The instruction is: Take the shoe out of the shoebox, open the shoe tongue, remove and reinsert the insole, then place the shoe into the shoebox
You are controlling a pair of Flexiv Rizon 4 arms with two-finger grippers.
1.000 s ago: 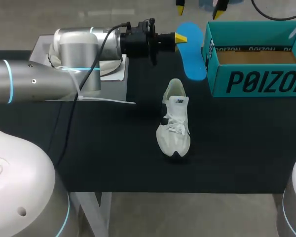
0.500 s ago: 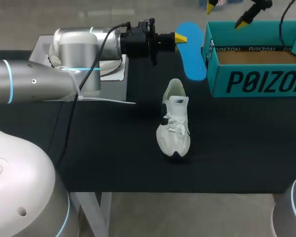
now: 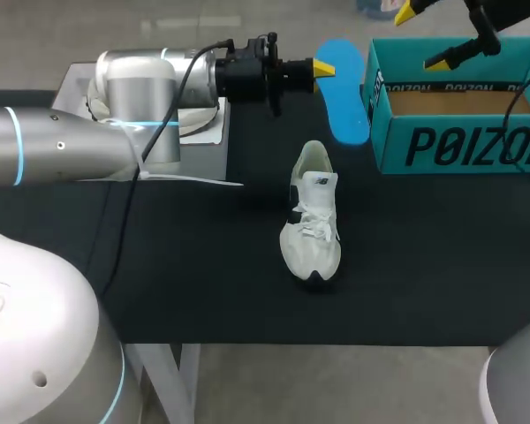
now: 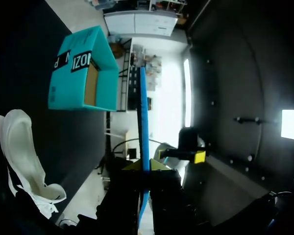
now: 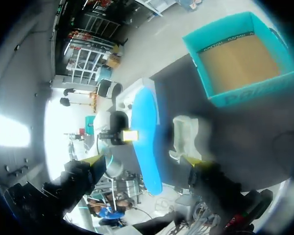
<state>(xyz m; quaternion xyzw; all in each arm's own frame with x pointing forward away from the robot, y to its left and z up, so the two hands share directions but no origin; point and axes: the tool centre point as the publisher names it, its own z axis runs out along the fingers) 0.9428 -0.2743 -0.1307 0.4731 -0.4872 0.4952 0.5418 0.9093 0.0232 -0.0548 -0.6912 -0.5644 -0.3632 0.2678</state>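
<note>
A white shoe [image 3: 311, 212] lies on the black table, toe toward the front edge. The teal shoebox [image 3: 459, 110] stands open at the back right, showing its brown floor. My left gripper [image 3: 322, 69] is shut on the edge of a blue insole [image 3: 346, 97], holding it in the air beside the box's left wall. In the left wrist view the insole [image 4: 144, 132] stands edge-on between the yellow tips, with the shoe [image 4: 19, 147] and box [image 4: 81, 73] off to one side. My right gripper [image 3: 422, 37] hangs open above the box's back left corner. From its wrist, insole [image 5: 146, 142], shoe [image 5: 186, 134] and box [image 5: 240, 63] show.
A grey raised platform [image 3: 203, 141] with a white object on it stands at the back left, under my left arm. A white strap [image 3: 194, 181] sticks out from that arm over the table [image 3: 203, 265].
My right gripper has swung to the right along the back, from beside the insole to above the box, and turned. The left arm, insole and shoe have not moved.
</note>
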